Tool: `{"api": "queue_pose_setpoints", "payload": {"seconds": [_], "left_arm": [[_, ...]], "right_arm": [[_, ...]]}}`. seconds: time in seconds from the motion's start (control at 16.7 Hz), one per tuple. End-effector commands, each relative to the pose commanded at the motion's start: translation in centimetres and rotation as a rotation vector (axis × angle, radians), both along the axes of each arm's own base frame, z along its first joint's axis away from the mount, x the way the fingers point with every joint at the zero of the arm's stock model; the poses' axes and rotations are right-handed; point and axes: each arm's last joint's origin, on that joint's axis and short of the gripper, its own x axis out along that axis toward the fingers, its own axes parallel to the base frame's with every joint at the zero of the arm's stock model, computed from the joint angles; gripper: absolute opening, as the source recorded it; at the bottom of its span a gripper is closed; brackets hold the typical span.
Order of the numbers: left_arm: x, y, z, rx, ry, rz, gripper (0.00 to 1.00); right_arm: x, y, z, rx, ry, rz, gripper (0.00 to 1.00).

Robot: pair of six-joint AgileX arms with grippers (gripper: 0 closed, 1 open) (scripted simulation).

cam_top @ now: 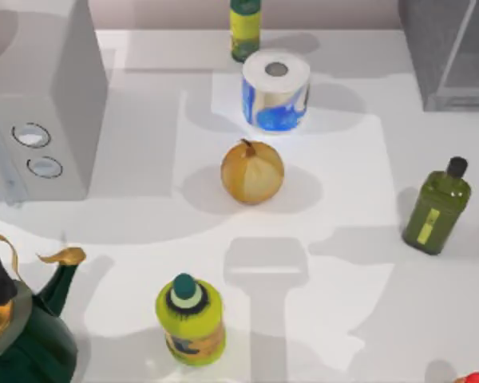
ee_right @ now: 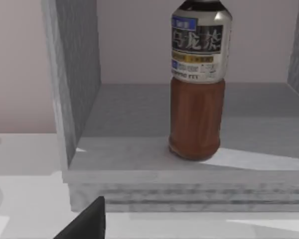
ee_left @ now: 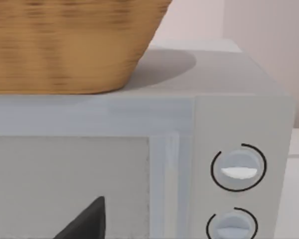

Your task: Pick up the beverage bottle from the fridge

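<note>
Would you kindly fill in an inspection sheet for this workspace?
Surface: white table, shadowed.
Job's things: beverage bottle upright on the fridge floor, front open.
Clutter: onion, paper roll, olive bottle, yellow-green bottle, another at the far edge, green kettle, microwave bearing a basket.
Grippers: jaws unclear.
Cables: nothing seen.
Surroundings: pale wall.

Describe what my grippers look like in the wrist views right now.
Little of either shows. In the left wrist view, the left gripper's finger is a plain, matte dark grey to black wedge tapering to a point, in front of the box with dials. The right gripper's finger looks identical, in front of the fridge. No cables or markings are visible.
</note>
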Motion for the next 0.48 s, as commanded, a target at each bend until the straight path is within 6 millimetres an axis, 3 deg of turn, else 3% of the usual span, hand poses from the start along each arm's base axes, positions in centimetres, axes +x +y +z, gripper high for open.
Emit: {"api": "queue_pose_setpoints", "payload": {"seconds": [0.48], "left_arm": [[0.0, 0.0, 0.0, 0.0, 0.0, 0.0, 1.0]], "right_arm": [[1.9, -4.0, -4.0, 0.002, -0.014, 0.008, 1.0]]}}
